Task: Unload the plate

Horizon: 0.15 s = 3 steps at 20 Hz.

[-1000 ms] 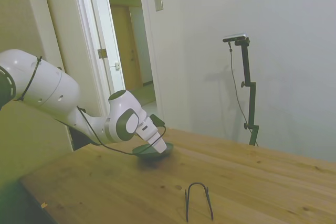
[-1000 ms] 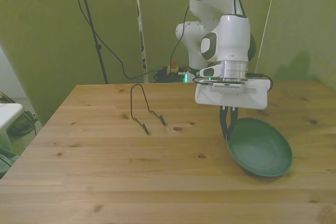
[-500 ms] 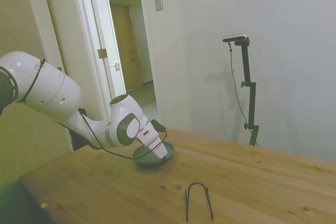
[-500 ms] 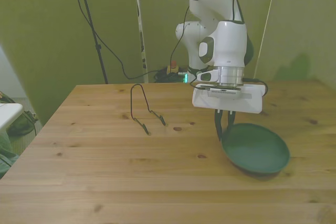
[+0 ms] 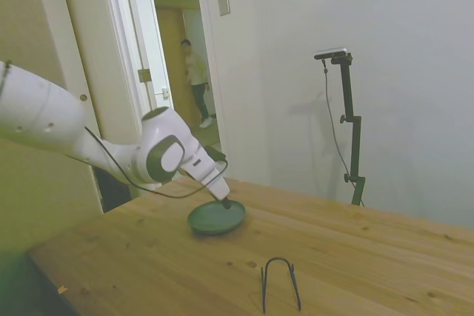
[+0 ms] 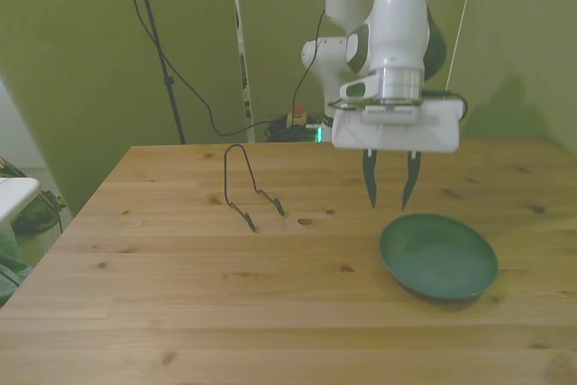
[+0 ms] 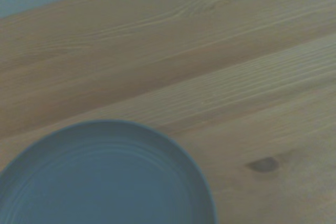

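A plain room with pale walls and an open doorway, where a person (image 5: 197,83) stands in the hall beyond, frames a wooden table (image 6: 180,313) of knotty planks. The plate (image 6: 439,255) lies flat on the table toward the front view's right, empty, with nothing leaning on it; the wrist view shows its ridged inner face (image 7: 105,182) and raised rim against bare wood. The thin wire stand (image 6: 248,188) sits well apart from it, toward the front view's left, and holds nothing.

The plate looks rigid and fairly light, probably ceramic or hard plastic, so it would not flex, but it could chip or clatter if dropped. Its matte surface should give decent friction. Lying flat, it offers only the raised rim to pinch, one finger inside and one outside, and such an edge hold would let it swing or tilt.

The hand (image 6: 389,191) hangs just above the plate's rim on the stand side, its fingers (image 6: 370,182) spread apart and holding nothing.

Half a second ago the fingers were down at that rim, closed on it, with the plate tilted slightly; now the plate has been let go and rests level, the hand has risen clear, and the person has appeared in the doorway
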### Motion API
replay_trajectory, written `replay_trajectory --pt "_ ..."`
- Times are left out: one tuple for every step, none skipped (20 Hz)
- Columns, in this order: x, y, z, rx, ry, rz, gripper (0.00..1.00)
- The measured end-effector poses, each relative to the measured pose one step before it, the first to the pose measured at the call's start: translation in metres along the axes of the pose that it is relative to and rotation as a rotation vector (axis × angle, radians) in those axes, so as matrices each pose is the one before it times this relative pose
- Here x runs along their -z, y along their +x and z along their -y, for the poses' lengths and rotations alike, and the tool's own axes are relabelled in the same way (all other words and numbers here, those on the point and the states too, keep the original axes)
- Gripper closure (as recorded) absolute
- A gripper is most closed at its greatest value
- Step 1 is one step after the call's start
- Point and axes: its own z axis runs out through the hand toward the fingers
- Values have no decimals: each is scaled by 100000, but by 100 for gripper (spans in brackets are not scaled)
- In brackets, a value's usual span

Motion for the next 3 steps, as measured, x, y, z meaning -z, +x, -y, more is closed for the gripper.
replay_trajectory --pt "1937 468 -260 1245 -1010 607 0" --pt "1844 514 -438 1587 -1460 119 0" --pt "1749 560 -583 1957 -1398 -38 0"
